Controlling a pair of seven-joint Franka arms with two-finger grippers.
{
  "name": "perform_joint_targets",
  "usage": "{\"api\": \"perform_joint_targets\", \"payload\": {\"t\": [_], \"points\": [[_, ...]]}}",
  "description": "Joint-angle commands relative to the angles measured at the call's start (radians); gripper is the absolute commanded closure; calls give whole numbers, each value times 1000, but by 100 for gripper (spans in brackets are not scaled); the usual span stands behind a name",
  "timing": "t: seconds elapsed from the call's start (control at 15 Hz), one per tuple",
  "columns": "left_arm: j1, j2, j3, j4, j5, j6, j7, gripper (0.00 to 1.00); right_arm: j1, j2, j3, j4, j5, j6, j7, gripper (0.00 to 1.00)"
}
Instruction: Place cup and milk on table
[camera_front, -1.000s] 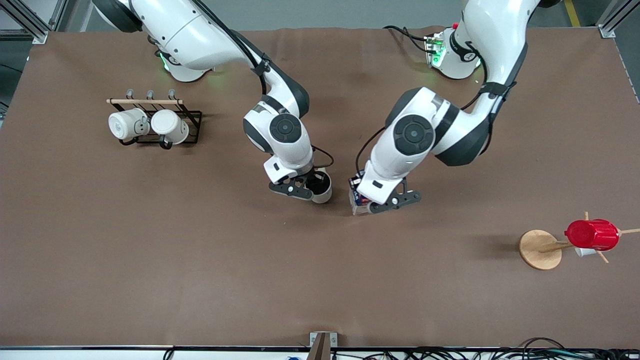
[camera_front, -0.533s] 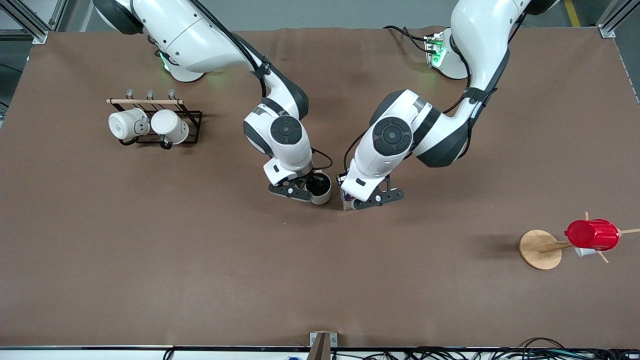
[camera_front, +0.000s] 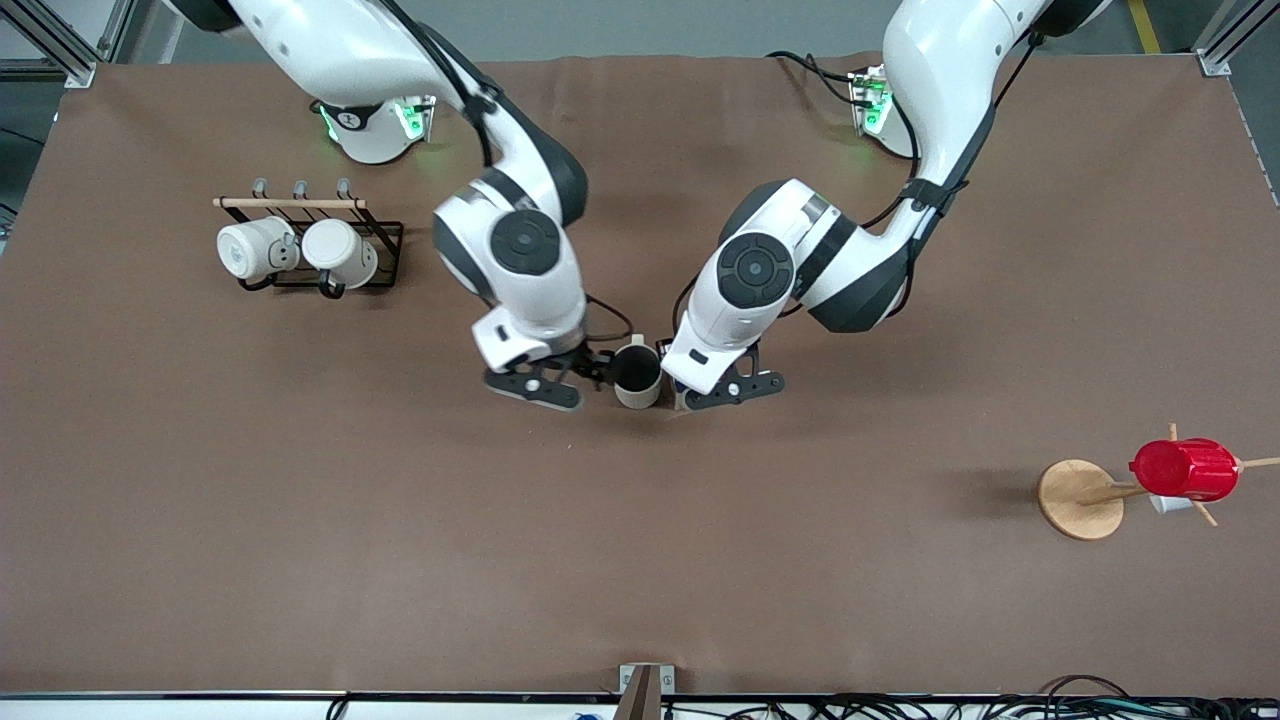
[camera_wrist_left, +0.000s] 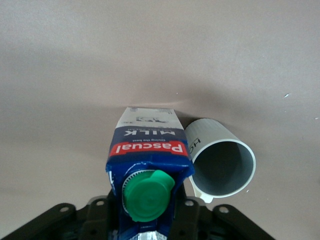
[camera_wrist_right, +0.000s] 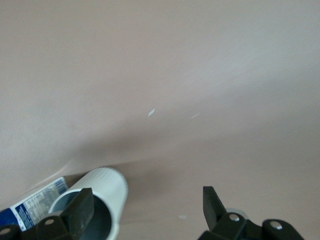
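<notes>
Both arms reach down to the middle of the table (camera_front: 300, 520), wrists bent low. The left pincer (camera_front: 722, 388) is clamped on the milk carton (camera_wrist_left: 150, 165), which stands upright on the table. The right pincer (camera_front: 552, 385) has its fingers (camera_wrist_right: 82, 210) spread apart, just beside the cup (camera_front: 637, 375). The cup stands upright, close beside the carton. A rack of two white mugs (camera_front: 300, 245) sits toward the right arm's end; a red cup (camera_front: 1185, 468) on a wooden stand is toward the left arm's end.
</notes>
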Motion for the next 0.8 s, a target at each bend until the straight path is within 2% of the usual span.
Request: {"api": "perform_joint_targets", "payload": {"t": [0.0,0.2,0.33,0.4,0.47,0.6,0.73], "points": [[-4,9,2,25,8,-5,-15,0,-104,-159,12,-52,-15,-99,-118,1],[15,-53,16,26,18,-14,-2,0,-197,-266,7,-51,-14,-182,-219,0],[93,-130,24,22,20,-36,27,0,-253,-319,1,-49,-6,-224,-267,0],[124,-168,24,23,20,-92,41,0,-271,-339,-13,-48,9,-249,-301,0],[158,-205,25,25,43,-158,70,0,-279,-360,-54,-46,43,-266,-340,0],[215,-288,16,22,167,-241,139,0,-274,-406,-164,-46,118,-298,-472,0],[264,-351,22,23,202,-293,205,0,-274,-448,-241,-48,155,-350,-595,0]]}}
